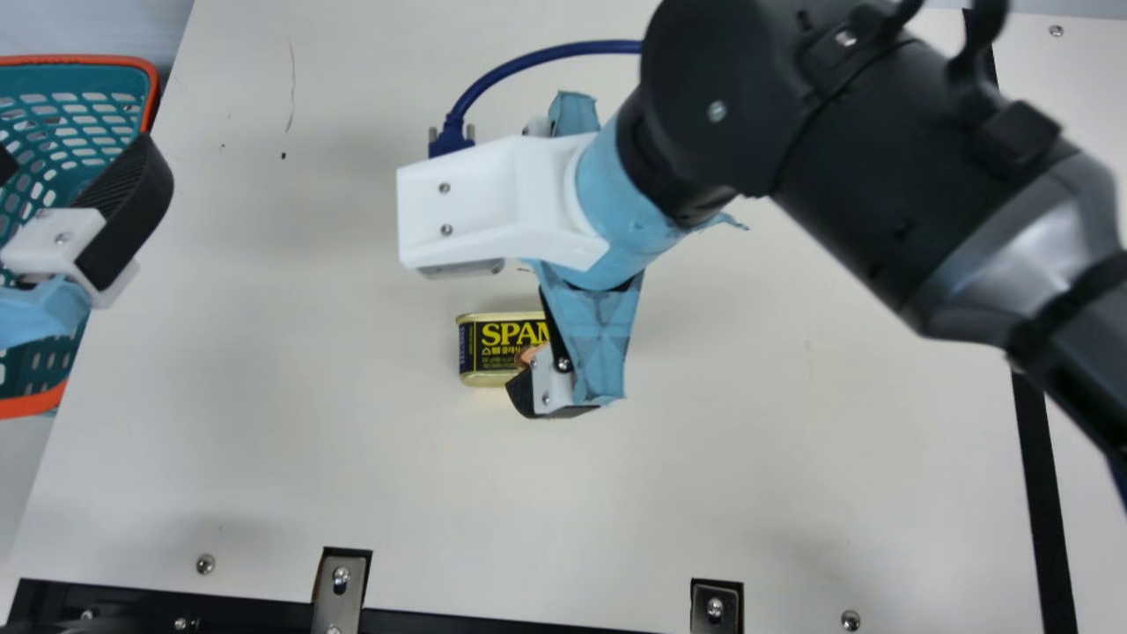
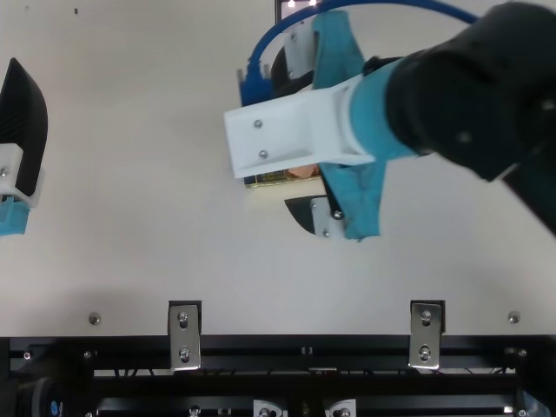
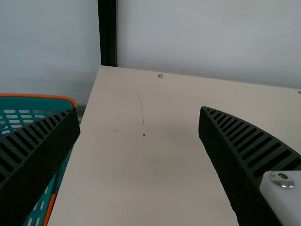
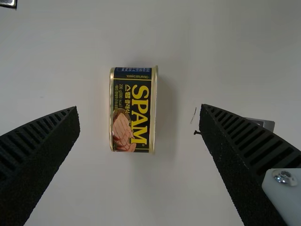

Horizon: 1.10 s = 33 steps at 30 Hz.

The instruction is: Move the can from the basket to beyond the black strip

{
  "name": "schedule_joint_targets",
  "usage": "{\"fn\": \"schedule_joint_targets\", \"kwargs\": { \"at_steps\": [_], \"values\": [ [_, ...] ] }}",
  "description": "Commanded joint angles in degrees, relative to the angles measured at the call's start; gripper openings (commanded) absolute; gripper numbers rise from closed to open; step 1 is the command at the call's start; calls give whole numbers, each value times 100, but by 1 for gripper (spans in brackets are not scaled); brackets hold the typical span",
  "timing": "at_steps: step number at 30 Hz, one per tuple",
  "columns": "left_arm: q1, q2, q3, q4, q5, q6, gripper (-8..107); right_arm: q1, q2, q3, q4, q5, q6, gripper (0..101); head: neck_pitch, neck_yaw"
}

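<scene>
The can (image 1: 495, 347) lies on its side on the table, label up, partly covered by my right arm in the main view. In the top view my right gripper (image 2: 293, 141) is over the can (image 2: 261, 180), its fingers spread. The right wrist view has the can (image 4: 133, 110) between the open fingers of the right gripper (image 4: 140, 113), touching neither. My left gripper (image 1: 70, 185) hangs over the side of the teal basket (image 1: 88, 61); in the left wrist view the left gripper (image 3: 140, 115) is open and holds nothing. The black strip (image 1: 1043, 502) runs along the table at the right.
A blue cable (image 1: 546, 53) bends from my right wrist. My right forearm (image 1: 863, 158) crosses above the table and part of the strip. Metal brackets (image 1: 342, 590) sit at the near table edge. The basket's orange rim (image 3: 42, 96) stands beside the left gripper.
</scene>
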Motion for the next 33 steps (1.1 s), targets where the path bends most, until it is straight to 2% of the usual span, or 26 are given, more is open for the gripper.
{"fn": "schedule_joint_targets", "kwargs": {
  "at_steps": [1, 16, 31, 32, 33],
  "values": [
    [0, 0, 0, 0, 0, 0, 90, 90, 79, 19, -137, -45, 124, 101, -14, -6],
    [0, 0, 0, 0, 0, 0, 90, 551, 804, -148, -1019, -159, 728, 101, -14, -6],
    [0, 0, 0, 0, 0, 0, 90, 698, 1382, -508, -1375, -104, 1057, 101, -14, -6],
    [0, 0, 0, 0, 0, 0, 90, 699, 1404, -513, -1366, -124, 1074, 0, -14, -6],
    [0, 0, 0, 0, 0, 0, 90, 700, 1425, -519, -1355, -146, 1094, 0, -14, -6]
  ]
}}
